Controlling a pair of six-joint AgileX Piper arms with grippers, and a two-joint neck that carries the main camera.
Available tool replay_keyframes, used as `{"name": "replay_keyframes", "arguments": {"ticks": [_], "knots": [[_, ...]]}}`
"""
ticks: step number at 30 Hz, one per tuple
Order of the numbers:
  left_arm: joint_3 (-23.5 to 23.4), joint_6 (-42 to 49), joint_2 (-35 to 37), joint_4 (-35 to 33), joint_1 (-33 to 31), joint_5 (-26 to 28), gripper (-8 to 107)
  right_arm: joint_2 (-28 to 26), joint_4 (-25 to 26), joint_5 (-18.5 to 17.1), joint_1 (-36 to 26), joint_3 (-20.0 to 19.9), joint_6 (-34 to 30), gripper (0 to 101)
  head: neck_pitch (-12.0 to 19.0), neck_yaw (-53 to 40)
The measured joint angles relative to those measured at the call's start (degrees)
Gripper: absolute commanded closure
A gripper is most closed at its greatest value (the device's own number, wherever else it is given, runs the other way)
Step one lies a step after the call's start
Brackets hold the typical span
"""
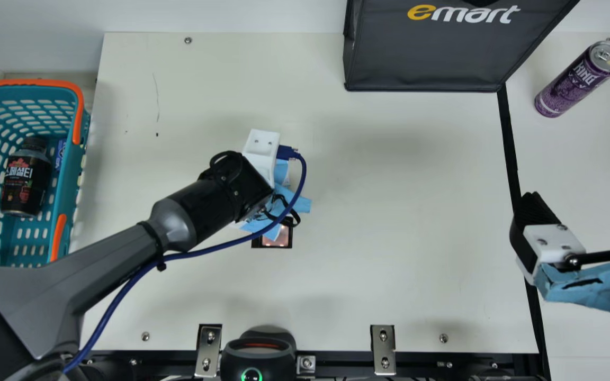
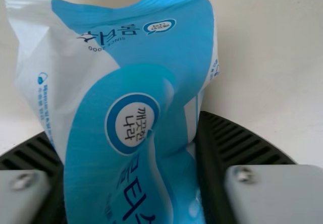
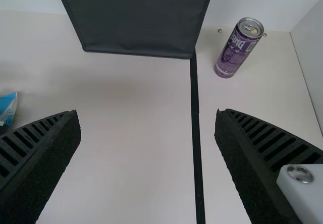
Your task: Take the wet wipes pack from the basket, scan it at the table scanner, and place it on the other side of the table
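In the main view my left gripper (image 1: 270,198) is over the middle-left of the table, mostly hidden under its own wrist; parts of the blue-and-white wet wipes pack (image 1: 298,204) stick out around it. From the left wrist view, the wet wipes pack (image 2: 133,108) is squeezed between both ribbed fingers of my left gripper (image 2: 130,178). My right gripper (image 1: 583,203) stands apart at the right side, beyond the black strip. Seen in the right wrist view, my right gripper (image 3: 148,138) is open with nothing between its fingers. Just beside the pack, a small lit scanner window (image 1: 276,238) shows in the tabletop.
A teal basket (image 1: 66,211) with a dark bottle (image 1: 27,177) and a small blue item (image 1: 60,154) is at the left. A dark bag (image 1: 427,53) stands at the back, a purple can (image 1: 575,82) at the back right. A black device (image 1: 258,357) sits at the front edge.
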State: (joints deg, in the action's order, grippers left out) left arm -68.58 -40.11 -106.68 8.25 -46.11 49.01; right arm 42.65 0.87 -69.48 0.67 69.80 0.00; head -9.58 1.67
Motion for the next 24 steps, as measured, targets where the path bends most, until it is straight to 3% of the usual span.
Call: {"name": "replay_keyframes", "arguments": {"ticks": [5, 24], "knots": [[0.36, 0.11, 0.0, -0.83, 0.32, -0.57, 107, 0.0, 0.0, 0.0, 0.0, 0.0, 0.0, 6, 0.0, 0.0], [-1.43, -2.11, 4.48, -0.38, 1.67, 0.4, 107, 0.0, 0.0, 0.0, 0.0, 0.0, 0.0, 6, 0.0, 0.0]]}}
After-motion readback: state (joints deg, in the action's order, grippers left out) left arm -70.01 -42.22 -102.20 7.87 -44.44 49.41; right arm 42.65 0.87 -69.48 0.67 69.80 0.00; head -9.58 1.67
